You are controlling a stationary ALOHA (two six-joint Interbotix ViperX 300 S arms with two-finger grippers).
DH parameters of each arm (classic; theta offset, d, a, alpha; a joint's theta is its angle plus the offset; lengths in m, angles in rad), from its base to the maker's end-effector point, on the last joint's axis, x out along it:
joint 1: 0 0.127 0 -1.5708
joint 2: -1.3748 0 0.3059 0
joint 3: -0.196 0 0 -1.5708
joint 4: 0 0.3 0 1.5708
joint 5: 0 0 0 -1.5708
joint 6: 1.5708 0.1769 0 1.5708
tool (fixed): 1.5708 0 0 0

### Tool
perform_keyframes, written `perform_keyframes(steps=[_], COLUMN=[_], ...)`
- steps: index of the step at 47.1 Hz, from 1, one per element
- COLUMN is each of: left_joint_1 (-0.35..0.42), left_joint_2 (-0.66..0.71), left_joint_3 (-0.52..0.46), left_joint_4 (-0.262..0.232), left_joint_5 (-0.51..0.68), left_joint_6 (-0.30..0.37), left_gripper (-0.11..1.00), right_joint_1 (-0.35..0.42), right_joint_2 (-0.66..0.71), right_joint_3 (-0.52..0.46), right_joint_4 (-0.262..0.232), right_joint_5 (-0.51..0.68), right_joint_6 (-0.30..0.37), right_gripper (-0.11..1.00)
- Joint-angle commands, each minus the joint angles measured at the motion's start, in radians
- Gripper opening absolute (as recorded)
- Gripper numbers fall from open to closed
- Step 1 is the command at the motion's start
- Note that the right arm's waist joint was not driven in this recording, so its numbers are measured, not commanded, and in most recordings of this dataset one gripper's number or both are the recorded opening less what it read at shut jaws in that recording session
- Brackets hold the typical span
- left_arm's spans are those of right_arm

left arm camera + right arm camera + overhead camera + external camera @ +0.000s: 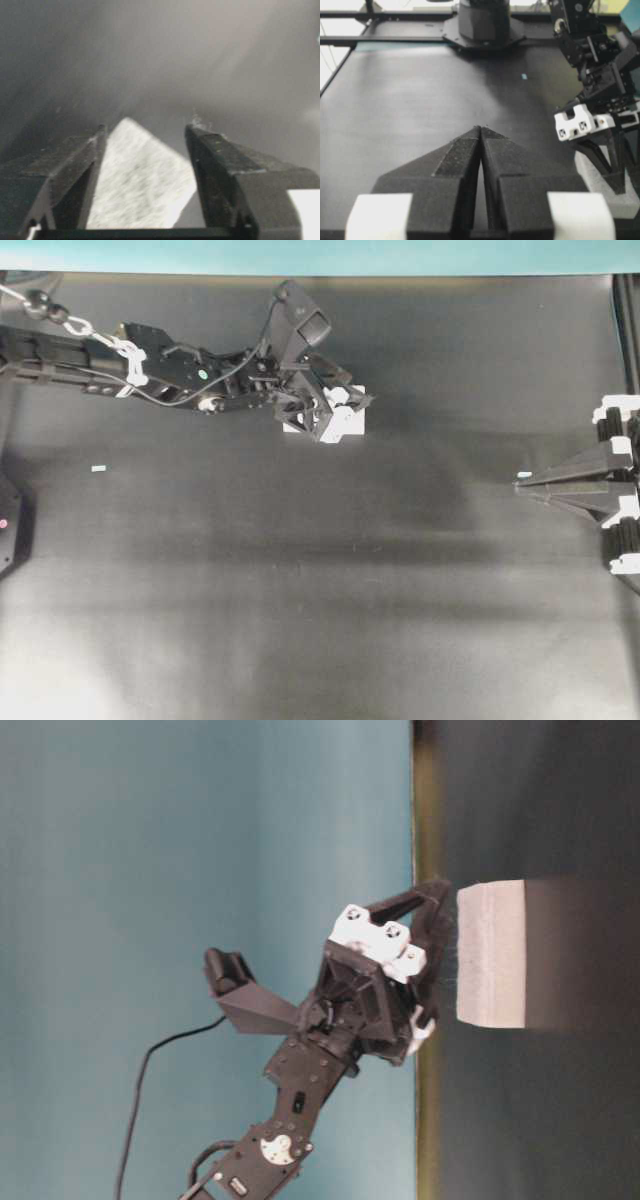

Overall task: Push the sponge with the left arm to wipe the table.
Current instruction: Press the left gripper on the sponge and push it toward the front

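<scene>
Overhead: found the sponge [345,420] on the upper middle of the counter [300,620], under the left arm's [150,365] fingers [352,395], spread apart astride it. Long axis hard to judge, half hidden.

Table level: showed the block flat, broad face toward the left gripper [430,960].

Left wrist: saw a corner pointing forward between the spread fingers; risked twisting or slipping aside if pushed off-centre.

Right wrist: showed the right gripper [481,131] pressed together, empty, well apart.
</scene>
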Motion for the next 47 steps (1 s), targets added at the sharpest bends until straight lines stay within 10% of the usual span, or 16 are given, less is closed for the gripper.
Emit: perform_keyframes(steps=[1,47], left_joint_1=[0.002,-0.074], left_joint_2=[0.006,-0.112], left_joint_3=[-0.011,0.127], left_joint_4=[0.003,0.003], left_joint_5=[0.014,0.155], left_joint_6=[-0.014,-0.041], left_gripper=[0.59,0.60], right_joint_1=[0.000,0.000], right_joint_2=[0.005,0.000], right_joint_3=[-0.005,0.009], right_joint_4=[0.003,0.003], right_joint_5=[-0.011,-0.012], right_joint_6=[-0.003,-0.003], right_gripper=[0.00,0.00])
